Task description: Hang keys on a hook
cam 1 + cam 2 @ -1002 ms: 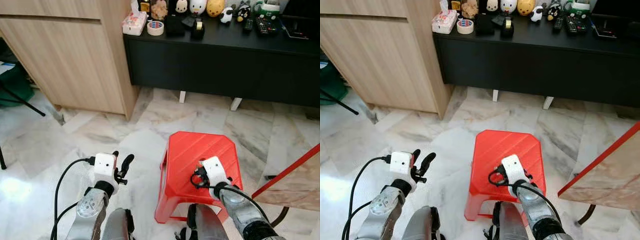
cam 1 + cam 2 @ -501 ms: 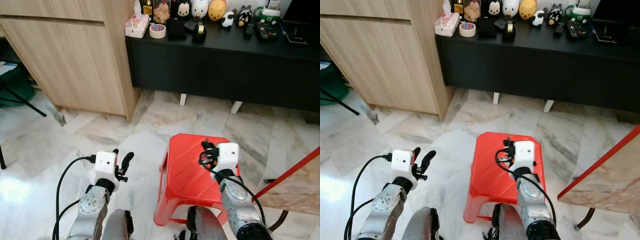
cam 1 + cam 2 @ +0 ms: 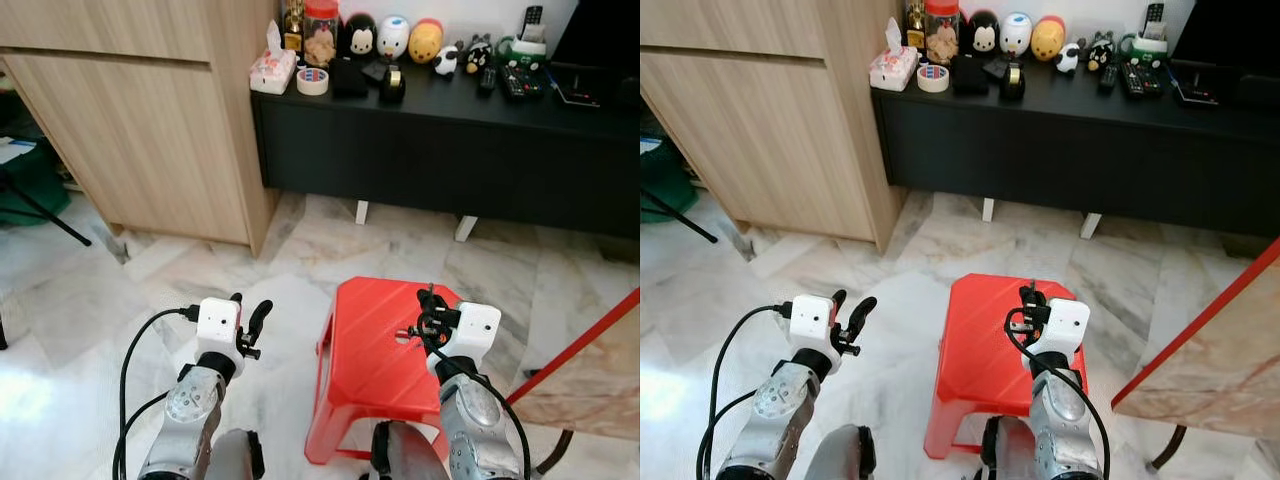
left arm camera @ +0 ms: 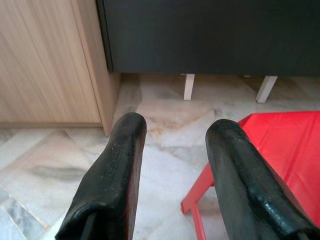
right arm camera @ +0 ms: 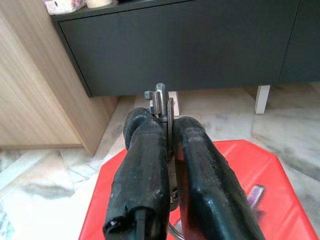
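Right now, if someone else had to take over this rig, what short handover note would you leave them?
Right gripper: shut on the keys, held above the red stool.
Left gripper: open, nothing between its fingers, raised over the marble floor beside the stool.
Ahead: a wooden cabinet and a black sideboard with small items on top.
Done: the keys are picked up and in hand.
Left: find the hook, which I cannot make out from here, carry the keys to it and hang them.
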`<state>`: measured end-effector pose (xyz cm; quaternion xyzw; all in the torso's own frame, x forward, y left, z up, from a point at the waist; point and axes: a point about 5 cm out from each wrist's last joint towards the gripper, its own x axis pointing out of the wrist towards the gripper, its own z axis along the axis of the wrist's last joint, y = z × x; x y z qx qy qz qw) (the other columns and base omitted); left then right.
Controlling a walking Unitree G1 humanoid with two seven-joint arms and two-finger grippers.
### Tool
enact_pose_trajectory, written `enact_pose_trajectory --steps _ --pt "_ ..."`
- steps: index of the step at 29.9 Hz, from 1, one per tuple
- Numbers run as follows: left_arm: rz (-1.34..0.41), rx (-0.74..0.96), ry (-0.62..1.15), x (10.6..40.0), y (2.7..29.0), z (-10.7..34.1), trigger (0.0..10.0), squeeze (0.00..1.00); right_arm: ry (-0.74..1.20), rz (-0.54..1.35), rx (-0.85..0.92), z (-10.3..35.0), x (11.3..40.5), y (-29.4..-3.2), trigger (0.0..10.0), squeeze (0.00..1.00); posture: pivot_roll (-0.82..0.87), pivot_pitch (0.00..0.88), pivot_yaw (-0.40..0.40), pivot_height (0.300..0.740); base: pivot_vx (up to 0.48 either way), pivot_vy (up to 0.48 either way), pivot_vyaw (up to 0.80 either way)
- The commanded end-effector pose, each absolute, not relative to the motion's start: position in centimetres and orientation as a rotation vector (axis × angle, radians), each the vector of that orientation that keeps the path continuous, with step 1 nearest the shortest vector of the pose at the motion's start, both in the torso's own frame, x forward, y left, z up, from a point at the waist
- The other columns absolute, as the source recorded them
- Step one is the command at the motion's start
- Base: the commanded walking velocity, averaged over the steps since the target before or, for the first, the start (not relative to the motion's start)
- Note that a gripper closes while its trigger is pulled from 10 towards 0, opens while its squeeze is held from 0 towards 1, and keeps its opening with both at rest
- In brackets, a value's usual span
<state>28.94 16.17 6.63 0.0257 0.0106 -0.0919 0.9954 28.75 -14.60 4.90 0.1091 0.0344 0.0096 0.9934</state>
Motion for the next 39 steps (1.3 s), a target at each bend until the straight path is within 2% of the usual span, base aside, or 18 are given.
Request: enact_pose_trajectory --steps 1,6,23,39 --pt "-0.182 0.058 0.031 28.93 16.14 6.33 10.0 0.0 0.048 -0.002 0.226 5.36 28.93 -15.0 10.0 0.0 0.05 0.056 -0.053 0.623 0.0 0.0 0.0" --pt "-0.182 0.056 0.027 29.04 16.11 6.32 10.0 0.0 0.052 -0.013 0.224 5.47 29.15 -15.21 10.0 0.0 0.05 0.051 -0.053 0.633 0.0 0.0 0.0" --pt "-0.186 0.048 0.019 29.54 16.01 6.21 10.0 0.0 0.043 -0.005 0.235 5.64 29.39 -15.13 10.0 0.0 0.04 0.006 -0.052 0.74 0.0 0.0 0.0" --pt "-0.171 0.02 0.041 29.31 16.3 5.46 10.0 0.0 0.054 0.004 0.243 5.62 29.51 -15.1 10.0 0.0 0.04 0.0 -0.053 0.74 0.0 0.0 0.0"
